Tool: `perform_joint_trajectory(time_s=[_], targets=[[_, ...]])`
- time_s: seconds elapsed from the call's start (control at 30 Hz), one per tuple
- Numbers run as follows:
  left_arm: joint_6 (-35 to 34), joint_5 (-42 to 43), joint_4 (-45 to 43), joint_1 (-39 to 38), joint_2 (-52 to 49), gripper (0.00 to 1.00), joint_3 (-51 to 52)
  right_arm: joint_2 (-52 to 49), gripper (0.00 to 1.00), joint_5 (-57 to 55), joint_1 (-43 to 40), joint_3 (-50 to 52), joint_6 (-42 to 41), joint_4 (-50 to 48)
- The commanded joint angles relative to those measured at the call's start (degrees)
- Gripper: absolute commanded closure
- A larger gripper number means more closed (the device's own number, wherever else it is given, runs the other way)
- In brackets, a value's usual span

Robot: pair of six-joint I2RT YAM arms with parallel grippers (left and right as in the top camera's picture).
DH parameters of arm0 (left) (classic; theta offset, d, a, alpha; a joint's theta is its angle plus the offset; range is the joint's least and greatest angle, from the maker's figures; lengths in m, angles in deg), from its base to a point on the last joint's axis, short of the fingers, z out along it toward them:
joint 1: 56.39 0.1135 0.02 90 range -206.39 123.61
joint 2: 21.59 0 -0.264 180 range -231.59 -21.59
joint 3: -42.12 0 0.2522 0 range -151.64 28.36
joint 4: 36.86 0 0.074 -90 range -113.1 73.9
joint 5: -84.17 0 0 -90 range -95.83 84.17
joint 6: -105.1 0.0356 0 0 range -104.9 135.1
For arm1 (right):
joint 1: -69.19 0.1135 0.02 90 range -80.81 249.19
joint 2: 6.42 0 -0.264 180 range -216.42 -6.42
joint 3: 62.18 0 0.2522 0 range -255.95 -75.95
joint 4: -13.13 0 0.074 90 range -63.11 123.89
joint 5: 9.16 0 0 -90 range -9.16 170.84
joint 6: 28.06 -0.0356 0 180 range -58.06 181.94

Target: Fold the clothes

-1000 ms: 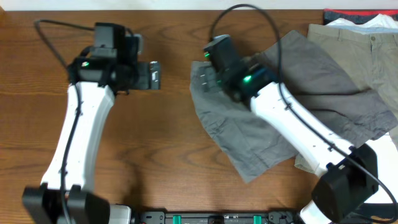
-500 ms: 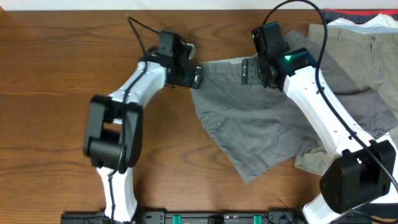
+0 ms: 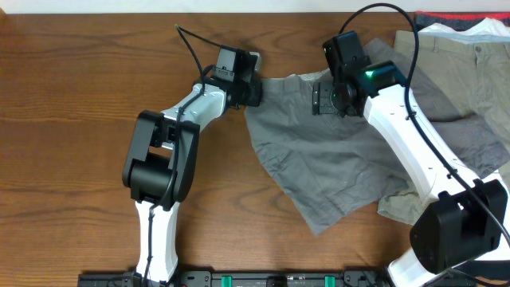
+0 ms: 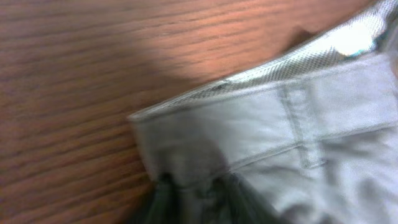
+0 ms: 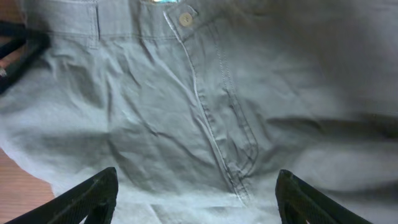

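The grey shorts [image 3: 319, 159] lie wrinkled on the wooden table, waistband toward the far edge. My left gripper [image 3: 253, 89] is at the waistband's left corner. In the left wrist view its fingers [image 4: 165, 199] stand close together, shut on a fold of the shorts [image 4: 280, 124] at that corner. My right gripper [image 3: 319, 97] hovers over the middle of the waistband. In the right wrist view it [image 5: 196, 199] is open, its fingertips [image 5: 93, 196] wide apart above the fly and button [image 5: 185, 19] of the shorts [image 5: 155, 112], with nothing between them.
Khaki-beige trousers [image 3: 470, 72] lie at the right, partly under the shorts. A white garment [image 3: 478, 28] and a red-black one [image 3: 434, 16] sit at the far right corner. Bare wood table [image 3: 80, 119] stretches to the left.
The left arm swung right to the waistband's left corner and its jaws closed on the cloth. The right arm moved right along the waistband and stayed open.
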Motion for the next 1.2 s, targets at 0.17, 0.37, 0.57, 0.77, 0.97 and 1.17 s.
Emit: perform_joint_trajectory(time_s=[0.17,0.37,0.57,0.77,0.97,1.17], targets=[[-10.71,-13.38,2.08,5.46,0.68,0.94,-0.61,-0.37,0.21,-2.6,-0.28,-0.42,-0.66,0.9],[-13.38,-18.73,8.63,14.56,4.07,0.94,-0.61,-0.37,0.2,-2.6,-0.28,-0.42,-0.66,0.83],[-13.14,-20.15,15.65,22.32,5.25,0.94,-0.61,-0.37,0.2,-2.45,-0.26,-0.42,-0.28,0.63],[-12.31,-19.91,18.34,26.14,5.99,0.94,-0.61,-0.81,0.22,5.88,1.05,-0.15,11.89,-0.07],[-9.51,-20.59,21.94,28.3,9.92,0.94,-0.61,-3.61,0.85,0.22,-0.31,2.38,2.19,-3.17],[-13.18,-23.1,28.57,32.7,15.69,0.94,-0.61,-8.87,0.9,5.9,-3.3,3.23,2.14,-11.17]])
